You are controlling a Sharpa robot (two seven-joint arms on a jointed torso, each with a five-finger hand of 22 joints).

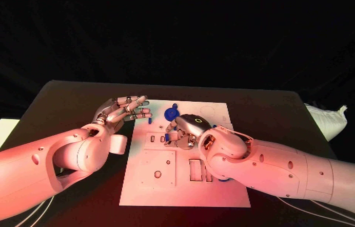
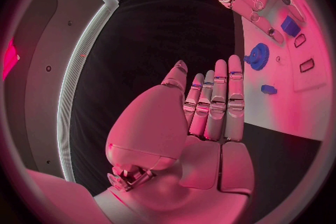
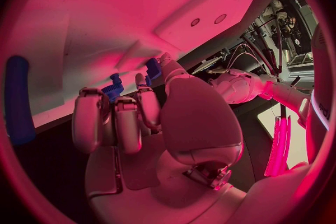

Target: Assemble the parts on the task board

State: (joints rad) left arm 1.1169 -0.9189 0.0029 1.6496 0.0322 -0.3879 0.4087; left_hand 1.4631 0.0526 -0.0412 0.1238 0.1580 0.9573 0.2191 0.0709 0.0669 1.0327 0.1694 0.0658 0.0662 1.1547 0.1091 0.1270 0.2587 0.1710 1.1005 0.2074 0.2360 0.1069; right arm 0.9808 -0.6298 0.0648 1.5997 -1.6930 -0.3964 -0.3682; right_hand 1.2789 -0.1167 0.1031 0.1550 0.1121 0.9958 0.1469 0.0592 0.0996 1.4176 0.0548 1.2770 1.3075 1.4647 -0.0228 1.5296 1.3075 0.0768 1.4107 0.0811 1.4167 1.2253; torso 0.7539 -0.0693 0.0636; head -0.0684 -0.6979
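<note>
Left hand (image 1: 122,111) hovers at the left edge of the task board (image 1: 148,196), fingers straight and spread, holding nothing; the left wrist view confirms a flat, bare palm (image 2: 210,117). Judged as parked clear of the work so the other arm has room, while near enough to steady the board if needed.

On the board near its far edge sits a blue gear (image 1: 172,113), also seen in the left wrist view (image 2: 259,56) with a small blue block (image 2: 269,89) just beside it and a second blue block (image 2: 290,26) farther along. Recessed slots (image 1: 196,169) lie in the board's near half, unfilled where visible.

Right hand (image 1: 186,132) is lowered over the board's middle, fingers curled down. The right wrist view shows a small blue part (image 3: 113,88) at the fingertips (image 3: 143,102), apparently being let go by thumb and finger, though the contact is partly hidden. Probably it has been set down at a seat on the board.

A long blue piece (image 3: 19,101) lies at the board's edge in the right wrist view. The right forearm covers the board's near right part, so the slots beneath it cannot be checked.
</note>
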